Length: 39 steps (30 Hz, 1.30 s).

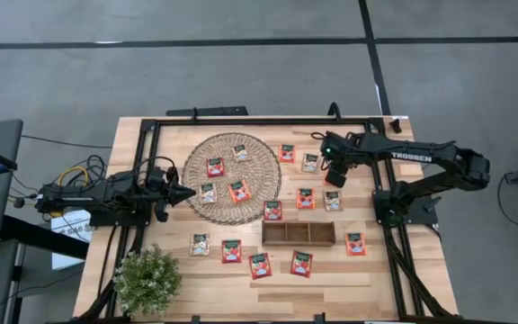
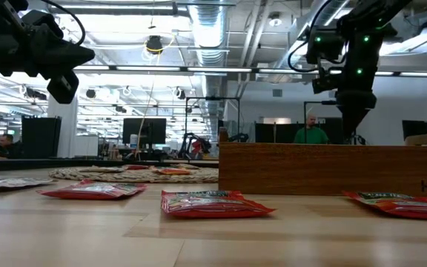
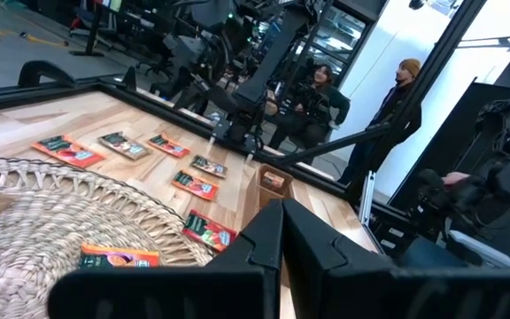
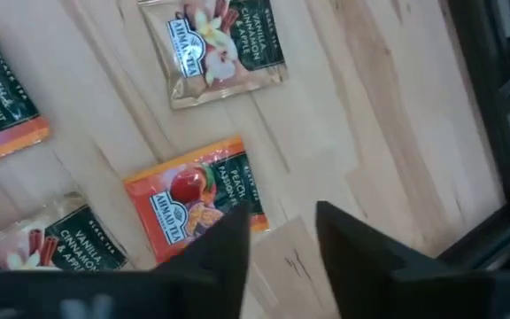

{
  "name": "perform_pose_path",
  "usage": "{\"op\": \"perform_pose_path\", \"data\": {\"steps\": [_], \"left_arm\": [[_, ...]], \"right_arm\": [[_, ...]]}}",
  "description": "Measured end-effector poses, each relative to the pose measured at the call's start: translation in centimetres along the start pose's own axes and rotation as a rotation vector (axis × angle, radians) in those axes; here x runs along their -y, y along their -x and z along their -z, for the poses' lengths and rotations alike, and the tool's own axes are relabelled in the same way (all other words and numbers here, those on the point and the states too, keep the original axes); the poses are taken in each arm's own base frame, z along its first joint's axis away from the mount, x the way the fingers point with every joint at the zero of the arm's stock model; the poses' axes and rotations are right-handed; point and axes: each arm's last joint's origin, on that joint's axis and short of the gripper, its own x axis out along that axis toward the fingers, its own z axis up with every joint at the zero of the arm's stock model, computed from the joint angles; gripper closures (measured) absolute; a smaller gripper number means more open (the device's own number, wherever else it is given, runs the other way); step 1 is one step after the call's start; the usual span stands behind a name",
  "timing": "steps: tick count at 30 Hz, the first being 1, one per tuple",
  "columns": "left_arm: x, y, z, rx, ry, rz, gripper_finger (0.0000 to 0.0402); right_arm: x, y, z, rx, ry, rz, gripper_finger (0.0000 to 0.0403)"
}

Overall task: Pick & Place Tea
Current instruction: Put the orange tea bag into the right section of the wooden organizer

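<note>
Several flat tea sachets lie about: some on the round wicker mat point(image 1: 232, 177), the others on the bare wood around the narrow wooden tray point(image 1: 299, 234). My right gripper point(image 1: 331, 169) hangs open over the far right sachets, pointing steeply down. In its wrist view the open fingers point(image 4: 282, 226) stand just beside an orange sachet point(image 4: 193, 199), with a beige sachet point(image 4: 215, 49) farther on; they touch nothing. My left gripper point(image 1: 189, 191) is shut and level at the mat's left edge, its fingers point(image 3: 282, 221) closed on nothing.
A small potted plant point(image 1: 147, 279) stands at the near left corner. A black frame rail point(image 1: 259, 121) runs round the table top. In the low view the tray's side wall point(image 2: 332, 169) stands in front of my right gripper point(image 2: 351, 122). People sit beyond the table.
</note>
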Motion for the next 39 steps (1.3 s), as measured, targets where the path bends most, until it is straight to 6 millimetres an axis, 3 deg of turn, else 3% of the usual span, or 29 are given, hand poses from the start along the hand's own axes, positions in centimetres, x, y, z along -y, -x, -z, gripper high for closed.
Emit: {"op": "perform_pose_path", "data": {"steps": [6, 10, 17, 24, 35, 39], "left_arm": [[0.0, 0.0, 0.0, 0.007, 0.0, -0.009, 0.0402], [-0.1, 0.0, -0.1, 0.016, 0.0, -0.028, 0.0401], [-0.1, 0.0, -0.1, 0.018, 0.0, -0.033, 0.0402], [-0.1, 0.0, -0.1, 0.025, 0.0, -0.048, 0.0402], [-0.1, 0.0, -0.2, 0.033, 0.016, -0.044, 0.0402], [-0.1, 0.0, -0.2, 0.032, 0.024, -0.044, 0.0402]], "right_arm": [[1.4, -0.4, 0.2, -0.02, -0.154, -0.015, 0.0183], [2.1, -0.8, 0.4, -0.028, -0.225, -0.066, 0.0156], [1.7, -2.2, 1.6, -0.074, -0.243, -0.079, 0.0158], [1.5, -3.0, 1.4, -0.106, -0.241, -0.095, 0.0158], [0.6, -8.6, 0.0, -0.26, -0.219, -0.112, 0.0158], [0.3, -9.5, -0.1, -0.311, -0.2, -0.128, 0.0158]]}}
